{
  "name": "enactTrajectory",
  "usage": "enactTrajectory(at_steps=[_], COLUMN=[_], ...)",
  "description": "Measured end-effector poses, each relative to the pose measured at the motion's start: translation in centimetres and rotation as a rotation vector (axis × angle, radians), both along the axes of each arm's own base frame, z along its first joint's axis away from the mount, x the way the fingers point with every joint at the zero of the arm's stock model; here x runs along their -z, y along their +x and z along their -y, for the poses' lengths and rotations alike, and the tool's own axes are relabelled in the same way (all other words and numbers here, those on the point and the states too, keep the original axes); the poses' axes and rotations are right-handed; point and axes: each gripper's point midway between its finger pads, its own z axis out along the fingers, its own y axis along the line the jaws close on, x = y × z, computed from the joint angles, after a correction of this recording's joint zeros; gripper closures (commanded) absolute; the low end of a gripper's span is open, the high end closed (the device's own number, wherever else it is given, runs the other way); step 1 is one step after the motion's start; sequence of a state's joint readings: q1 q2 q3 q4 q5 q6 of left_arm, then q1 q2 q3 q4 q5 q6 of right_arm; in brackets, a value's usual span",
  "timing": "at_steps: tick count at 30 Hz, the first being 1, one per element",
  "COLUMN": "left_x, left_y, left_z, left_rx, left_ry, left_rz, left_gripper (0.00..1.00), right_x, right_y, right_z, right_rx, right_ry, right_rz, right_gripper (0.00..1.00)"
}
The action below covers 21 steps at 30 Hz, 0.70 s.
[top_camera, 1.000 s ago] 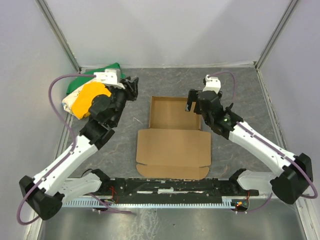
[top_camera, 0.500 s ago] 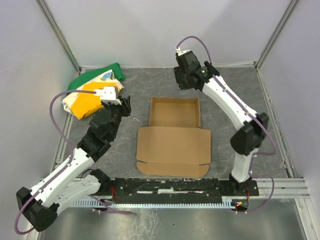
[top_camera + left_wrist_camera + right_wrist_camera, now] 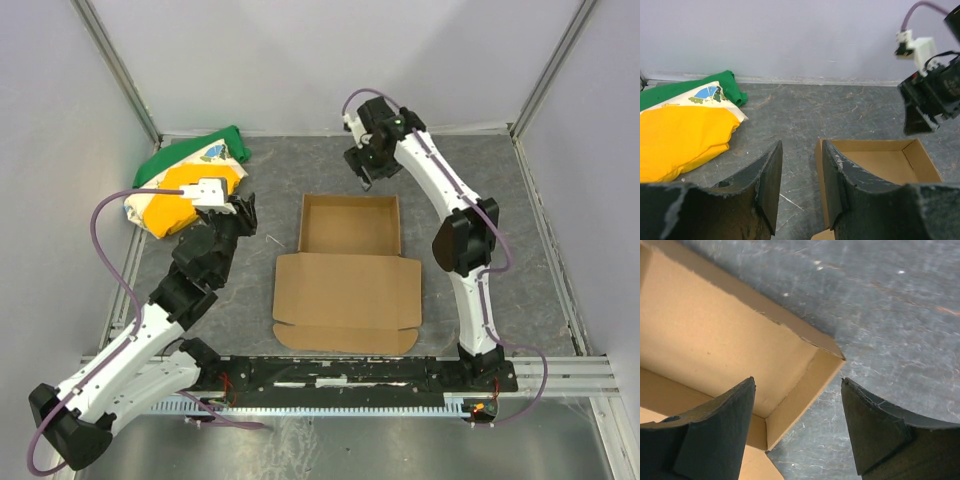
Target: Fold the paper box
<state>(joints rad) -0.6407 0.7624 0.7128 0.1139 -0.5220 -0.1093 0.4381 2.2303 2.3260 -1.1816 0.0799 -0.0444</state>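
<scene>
The paper box (image 3: 348, 270) lies mid-surface between my two arms. It is a shallow tray with its walls standing at the far end, and the wide lid panel lies flat toward me, unfolded.

My main worry is the right tool (image 3: 797, 382), which hangs with jaws wide and empty above a far corner of the tray. If I bring it down off-line over that thin wall, a finger could crush the corner. It could also shove the light box sliding across the surface (image 3: 500, 210) instead of folding anything.

The left tool (image 3: 797, 150) hovers just left of the tray, jaws part-way apart and holding nothing. A careless sweep there could catch the left wall or snag the cloth bundle (image 3: 185, 185) nearby.

The cardboard is plain brown and matte, with crisp creases and slightly fuzzy cut edges. The surface is dark grey and mottled like stone, and I judge it offers little grip. The bundle is soft cloth in green, yellow and white.
</scene>
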Motion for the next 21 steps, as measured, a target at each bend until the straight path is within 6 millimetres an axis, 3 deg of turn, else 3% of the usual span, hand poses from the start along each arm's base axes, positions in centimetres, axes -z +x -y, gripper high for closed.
enactTrajectory(at_steps=[6,9,21], left_x=[0.3,0.7,2.3], left_y=[0.2,0.3,0.9], left_z=[0.1,0.2,0.7], left_rx=[0.0,0.001,0.001], left_ry=[0.006,0.013,0.043], left_rz=[-0.009,-0.017,-0.057], left_gripper=[0.55,0.55,0.54], right_x=[4.7,6.0,10.5], right_y=[-1.6,-1.5,1.2], right_z=[-1.9,-2.8,-5.4], right_rx=[-0.181,-0.231,-0.285], right_ry=[-0.059,-0.071,-0.035], right_rz=[-0.105,-0.114,-0.094], right_gripper=[0.21,0.21,0.25])
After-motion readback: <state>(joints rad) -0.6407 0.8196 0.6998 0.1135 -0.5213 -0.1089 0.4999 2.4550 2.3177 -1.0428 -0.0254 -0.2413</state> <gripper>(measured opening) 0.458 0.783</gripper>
